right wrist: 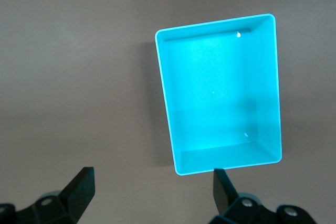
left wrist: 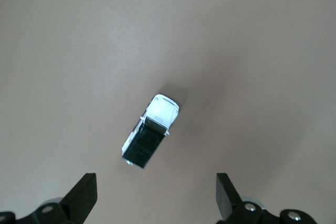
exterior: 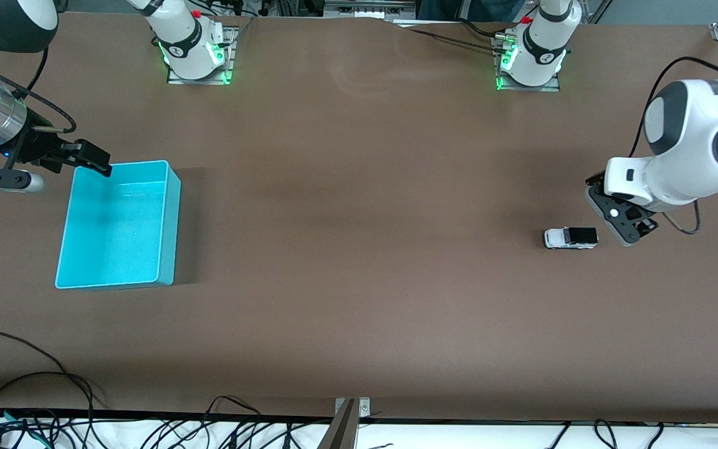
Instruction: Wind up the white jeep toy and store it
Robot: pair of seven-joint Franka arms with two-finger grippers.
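Brown table [exterior: 359, 280], one flat matte surface, cables along the edge nearest the front camera.

Two Franka arms, bases at the table edge farthest from the front camera. Both arms raised above the tabletop, neither in contact with anything.

Cyan bin [exterior: 172, 218] toward the right arm's end of the table. Rectangular, open top, nothing inside; bare floor of the bin [right wrist: 220, 93] plain in the right wrist view. Resting flat on the table.

Right gripper [exterior: 88, 159] in the air over the table just beside the bin's corner farthest from the front camera. Fingers [right wrist: 79, 187] spread wide apart in the right wrist view, nothing between them, bin visible below.

Left gripper [exterior: 624, 227] in the air over the table at the left arm's end, just beside the jeep's black-roofed rear, no contact. Fingers [left wrist: 84, 192] spread wide apart in the left wrist view, nothing held; jeep on the table below, ahead of the fingers and roughly centred between them.

White jeep toy [exterior: 571, 237] on the table toward the left arm's end, well apart from the bin. Upright on its wheels, white hood pointing toward the bin, black roof toward the left gripper. Same toy [left wrist: 150, 130] in the left wrist view: white front, black rear half, free of both fingers. Far smaller than the bin.
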